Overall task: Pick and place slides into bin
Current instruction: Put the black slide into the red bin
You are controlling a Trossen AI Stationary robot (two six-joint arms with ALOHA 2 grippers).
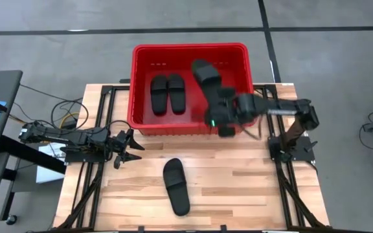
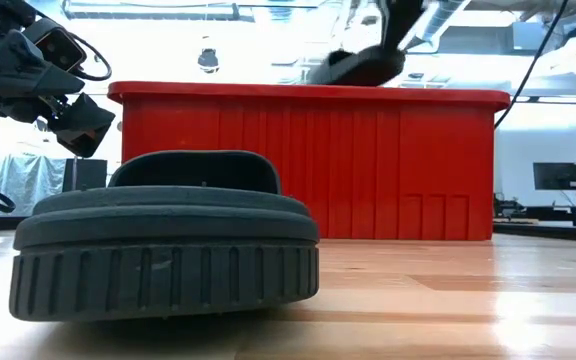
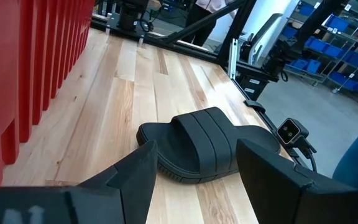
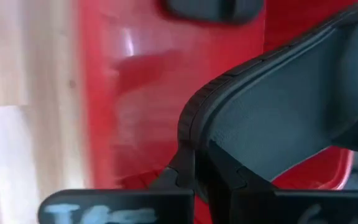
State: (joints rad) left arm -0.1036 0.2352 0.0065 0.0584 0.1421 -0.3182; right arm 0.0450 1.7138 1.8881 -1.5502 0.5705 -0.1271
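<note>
The red bin [image 1: 190, 52] stands at the table's far middle, with two black slides [image 1: 167, 94] lying side by side on its floor at the left. My right gripper [image 1: 214, 90] is shut on a third slide [image 1: 204, 71] above the bin's right half; that slide also shows above the rim in the low view [image 2: 358, 65]. The fourth slide [image 1: 176, 186] lies sole down on the table near the front. My left gripper [image 1: 131, 145] is open and empty at the table's left, pointing toward that slide [image 3: 210, 146]. My right gripper pinches the slide by the edge of its sole [image 4: 194, 134] at one end, between its two fingers [image 4: 182, 174]. The fingers come from the right, pointing left. The slide is lifted clear over the bin's floor [image 4: 135, 93], tilted.
The bin's slotted near wall [image 3: 30, 62] stands beside my left gripper. Black frame rails [image 1: 96, 129] run along the table's left and right sides. Bare wood [image 1: 251, 181] lies right of the fourth slide.
</note>
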